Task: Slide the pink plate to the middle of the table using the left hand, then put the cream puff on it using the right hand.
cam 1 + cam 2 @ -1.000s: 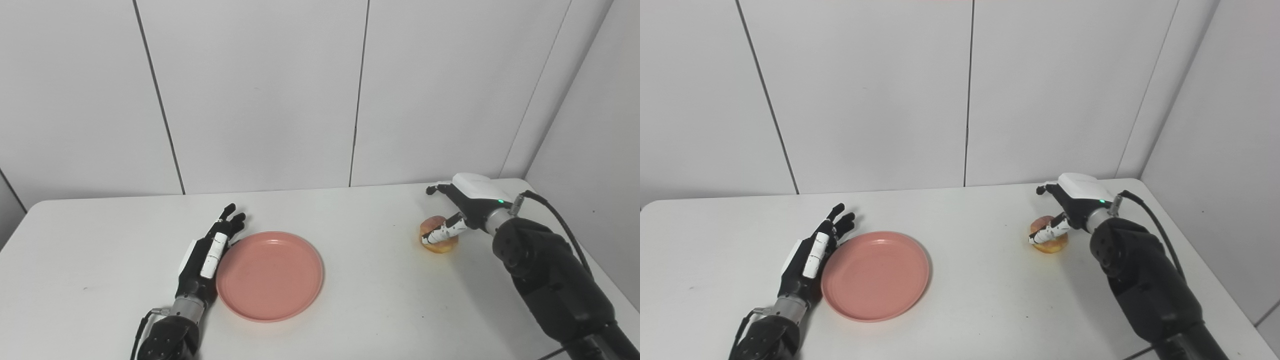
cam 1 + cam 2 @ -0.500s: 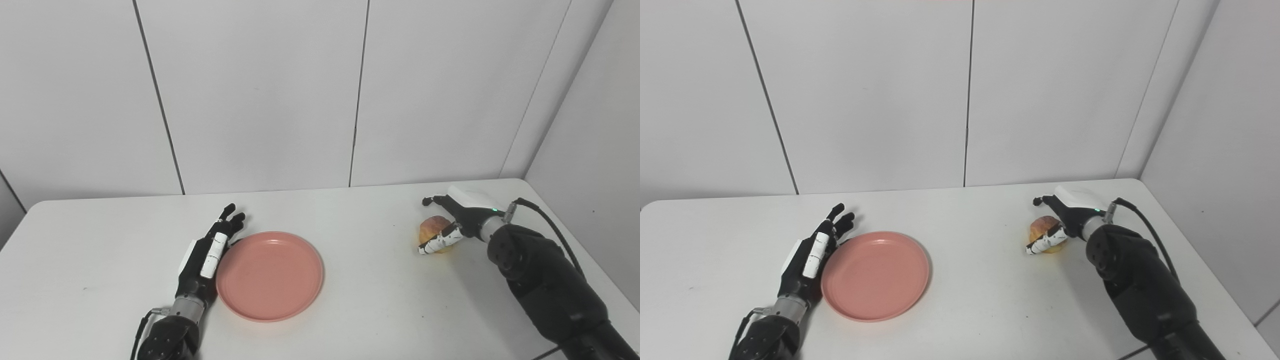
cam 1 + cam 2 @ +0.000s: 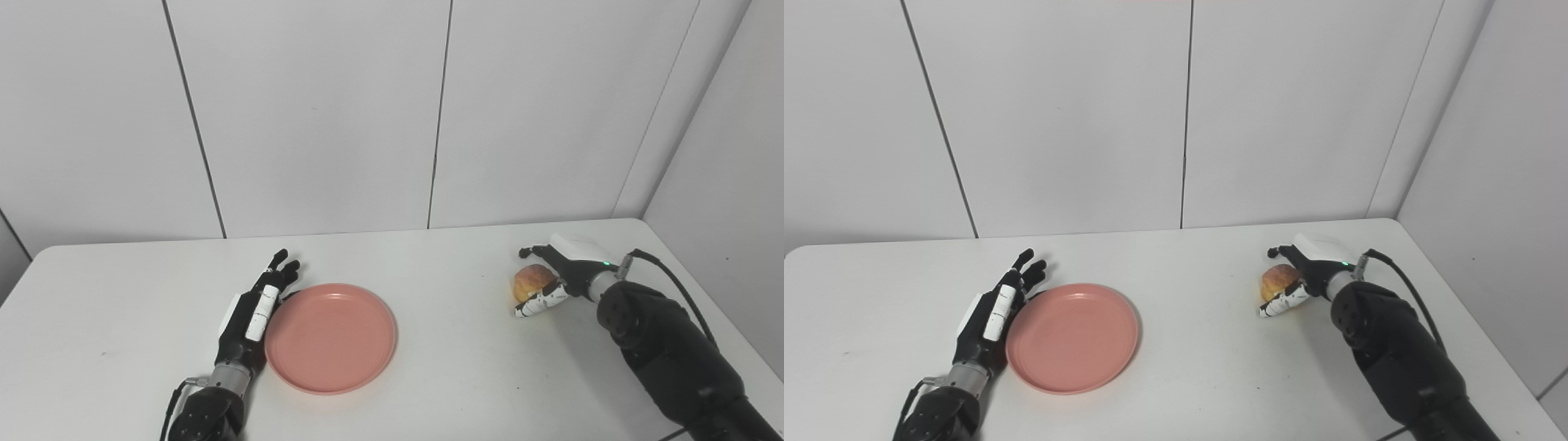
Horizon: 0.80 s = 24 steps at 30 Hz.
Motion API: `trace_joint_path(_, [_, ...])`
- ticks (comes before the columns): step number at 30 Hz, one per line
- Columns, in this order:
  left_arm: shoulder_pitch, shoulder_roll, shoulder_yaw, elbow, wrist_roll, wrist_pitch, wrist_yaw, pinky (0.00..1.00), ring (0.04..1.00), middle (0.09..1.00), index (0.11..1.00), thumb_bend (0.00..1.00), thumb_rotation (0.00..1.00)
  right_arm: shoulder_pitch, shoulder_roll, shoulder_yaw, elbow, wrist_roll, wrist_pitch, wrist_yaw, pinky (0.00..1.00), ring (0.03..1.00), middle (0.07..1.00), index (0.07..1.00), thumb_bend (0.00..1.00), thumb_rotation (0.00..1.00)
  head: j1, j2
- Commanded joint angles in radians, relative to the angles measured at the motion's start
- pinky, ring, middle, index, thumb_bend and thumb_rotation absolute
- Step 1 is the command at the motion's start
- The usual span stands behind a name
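Note:
A pink plate (image 3: 331,335) lies on the white table (image 3: 441,380), left of its middle. My left hand (image 3: 254,309) lies flat and open along the plate's left rim, fingers pointing away from me and touching the rim. A golden cream puff (image 3: 530,283) sits on the table at the right. My right hand (image 3: 566,272) is low to the right of it, open. Its fingers reach past the puff's far side and its thumb lies along the near side. The puff rests between them, not clasped.
White wall panels stand close behind the table and along its right side. The table's right edge runs just beyond my right arm (image 3: 667,349). A black cable loops over that arm's wrist.
My right hand has dropped lower and its thumb has come off the top of the puff to its near side. The plate and my left hand have not moved.

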Motion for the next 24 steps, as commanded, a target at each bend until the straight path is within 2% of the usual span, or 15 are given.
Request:
trace_joint_path(1, [0.028,-0.017,-0.011,0.006,-0.002,0.024,-0.016,0.83,0.937,0.911,0.925,0.91,0.86,-0.028,-0.025,-0.015,-0.011,0.002,0.019,-0.033,0.66,0.842,0.901,0.817,1.00,0.31,0.000,0.002])
trace_joint_path(8, [0.028,-0.017,-0.013,0.005,0.002,0.025,-0.014,0.82,0.935,0.913,0.924,0.92,0.86,-0.024,-0.020,-0.019,0.009,0.022,0.008,-0.073,0.54,0.722,0.832,0.794,1.00,0.19,0.003,0.004])
trace_joint_path(12, [0.028,-0.019,-0.012,0.005,0.000,0.028,-0.014,0.83,0.938,0.914,0.922,0.92,0.86,-0.023,-0.027,-0.003,0.020,0.015,0.000,-0.086,0.56,0.704,0.790,0.783,1.00,0.17,0.006,0.005])
trace_joint_path(15, [0.030,-0.019,-0.012,0.002,0.000,0.031,-0.015,0.82,0.937,0.912,0.923,0.90,0.86,-0.021,-0.025,-0.002,0.021,0.017,0.010,-0.097,0.55,0.674,0.751,0.745,0.95,0.09,0.006,0.006])
trace_joint_path(18, [0.030,-0.019,-0.012,0.000,0.002,0.033,-0.012,0.83,0.935,0.909,0.922,0.90,0.87,-0.019,-0.008,-0.016,0.033,0.018,0.026,-0.141,0.52,0.624,0.725,0.703,0.90,0.02,0.006,0.006])
trace_joint_path(21, [0.030,-0.019,-0.011,0.002,-0.001,0.034,-0.014,0.83,0.935,0.908,0.921,0.90,0.86,-0.018,0.003,-0.026,0.045,0.024,0.016,-0.190,0.47,0.546,0.627,0.654,0.84,0.00,0.007,0.007])
trace_joint_path(23, [0.031,-0.018,-0.012,-0.001,0.000,0.035,-0.015,0.83,0.936,0.909,0.922,0.91,0.86,-0.015,0.007,-0.032,0.050,0.034,-0.001,-0.220,0.41,0.468,0.508,0.622,0.61,0.00,0.008,0.007])
trace_joint_path(24, [0.031,-0.018,-0.013,-0.002,0.000,0.036,-0.015,0.83,0.936,0.907,0.923,0.91,0.86,-0.014,0.008,-0.035,0.053,0.040,-0.009,-0.233,0.37,0.423,0.490,0.555,0.56,0.00,0.008,0.007])
